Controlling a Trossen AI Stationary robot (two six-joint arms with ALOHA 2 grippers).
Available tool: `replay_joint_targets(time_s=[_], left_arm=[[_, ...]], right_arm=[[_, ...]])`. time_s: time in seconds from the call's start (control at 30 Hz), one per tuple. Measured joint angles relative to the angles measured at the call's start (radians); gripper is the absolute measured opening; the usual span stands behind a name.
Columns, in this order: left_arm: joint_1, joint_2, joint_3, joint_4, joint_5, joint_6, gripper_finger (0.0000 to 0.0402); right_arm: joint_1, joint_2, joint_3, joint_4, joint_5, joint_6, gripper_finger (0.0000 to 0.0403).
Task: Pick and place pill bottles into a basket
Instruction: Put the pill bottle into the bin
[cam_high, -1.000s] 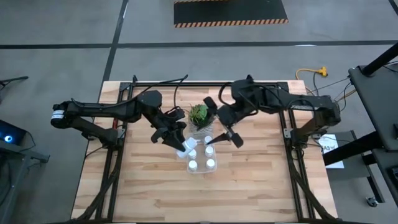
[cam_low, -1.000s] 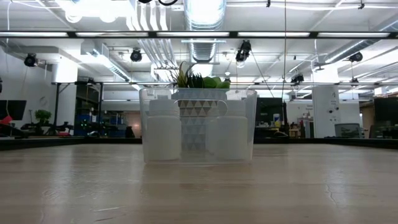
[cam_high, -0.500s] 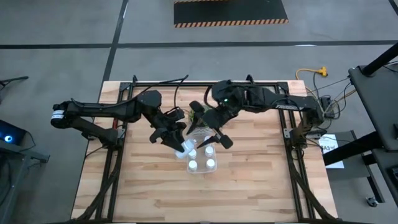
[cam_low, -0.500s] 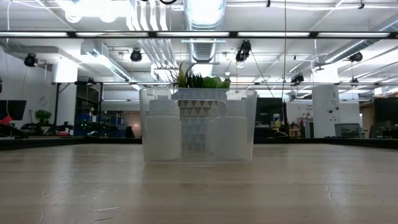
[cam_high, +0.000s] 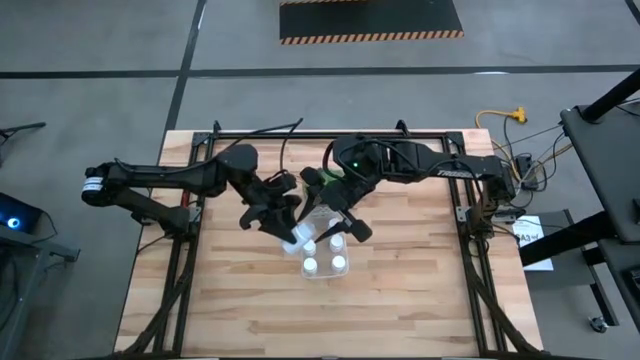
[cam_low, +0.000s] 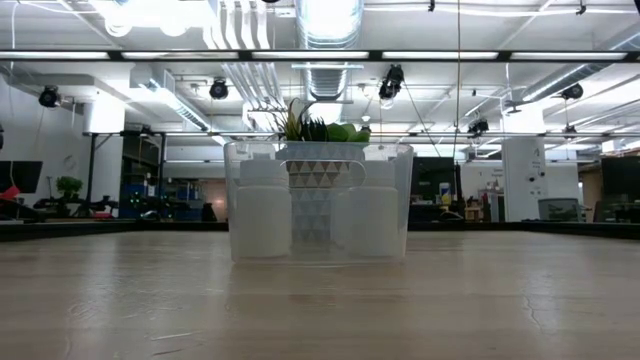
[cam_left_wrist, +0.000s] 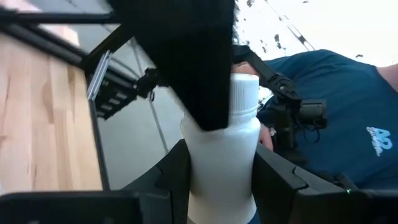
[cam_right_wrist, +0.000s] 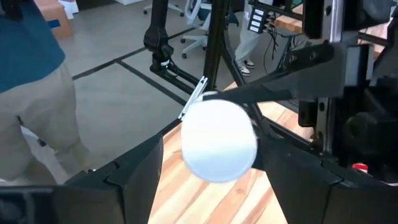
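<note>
My left gripper (cam_high: 289, 230) hangs above the far left corner of the clear basket (cam_high: 324, 276) and is shut on a white pill bottle (cam_left_wrist: 221, 155). My right gripper (cam_high: 335, 229) has come up close to it from the right. Its open fingers (cam_right_wrist: 140, 168) stand on either side of a bottle's round white end (cam_right_wrist: 219, 140), with a gap on one side. One dark finger (cam_left_wrist: 193, 62) covers part of the held bottle's cap (cam_left_wrist: 244, 90). Several more bottles (cam_low: 264, 215) stand upright in the basket (cam_low: 320, 152). My left gripper pinches the bottle's body (cam_left_wrist: 252, 180) between its two fingers, well below the cap. The fingers point level and lie across the bottle, whose cap end sticks out beyond them. The bottle is lifted clear, above the basket.
A green potted plant (cam_low: 318, 128) stands just behind the basket, mostly under my right arm in the high view. Bare wooden table (cam_high: 400, 300) lies near and to both sides. A person in a blue shirt (cam_left_wrist: 336, 112) stands beyond the table.
My right gripper has moved toward the table's left, over the plant and up to my left gripper and its bottle, tipping a little further down. The basket and the bottles in it have stayed where they were.
</note>
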Motion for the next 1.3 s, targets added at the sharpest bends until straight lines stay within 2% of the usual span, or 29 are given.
replay_joint_targets(time_s=[0.33,0.7,0.97,1.17,1.3], left_arm=[[0.000,0.044,0.009,0.029,0.020,-0.008,0.0113],[0.001,0.064,0.009,0.050,0.043,-0.030,0.0113],[0.001,0.064,0.009,0.047,0.044,-0.035,0.0111],[0.001,0.064,0.009,0.047,0.045,-0.034,0.0111],[0.000,0.064,0.009,0.048,0.045,-0.034,0.0111]], right_arm=[[0.003,0.000,-0.003,0.002,0.007,-0.004,0.0252],[0.004,-0.002,-0.003,-0.053,-0.005,-0.013,0.0163],[0.009,-0.002,-0.005,-0.067,-0.002,-0.030,0.0175],[0.009,-0.002,-0.005,-0.069,-0.003,-0.025,0.0149],[0.009,-0.002,-0.005,-0.070,-0.004,-0.024,0.0147]])
